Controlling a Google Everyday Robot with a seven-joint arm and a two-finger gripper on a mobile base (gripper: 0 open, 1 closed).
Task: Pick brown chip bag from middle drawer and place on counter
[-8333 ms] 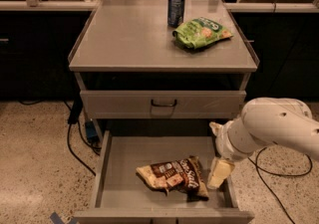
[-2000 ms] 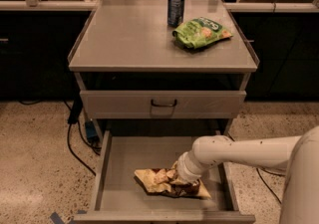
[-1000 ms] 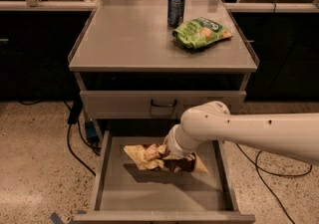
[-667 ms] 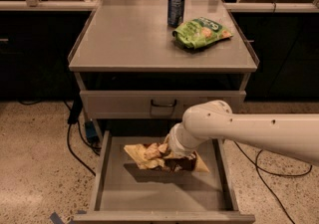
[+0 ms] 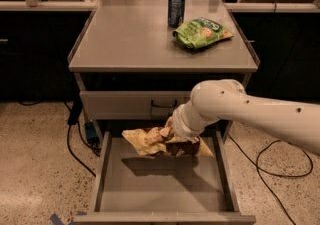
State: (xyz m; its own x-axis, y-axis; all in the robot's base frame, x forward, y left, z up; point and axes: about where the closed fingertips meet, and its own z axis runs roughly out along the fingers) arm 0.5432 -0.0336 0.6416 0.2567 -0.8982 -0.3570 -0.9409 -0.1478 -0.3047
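The brown chip bag [image 5: 150, 139] hangs in the air above the open middle drawer [image 5: 135, 189], held by my gripper [image 5: 176, 136], which is shut on its right part. The bag's tan left end sticks out to the left, and its shadow falls on the drawer floor. My white arm [image 5: 250, 109] reaches in from the right. The counter [image 5: 125, 39] is the grey top surface above the drawers.
A blue soda can [image 5: 176, 9] and a green chip bag [image 5: 201, 32] stand at the counter's back right. A closed upper drawer front with a black loop handle [image 5: 164, 104] is just behind the bag. Black cables [image 5: 75, 139] lie on the speckled floor on both sides.
The gripper closed on the bag in the drawer and has lifted it up and to the left, clear of the drawer floor; it is higher now than a second ago.
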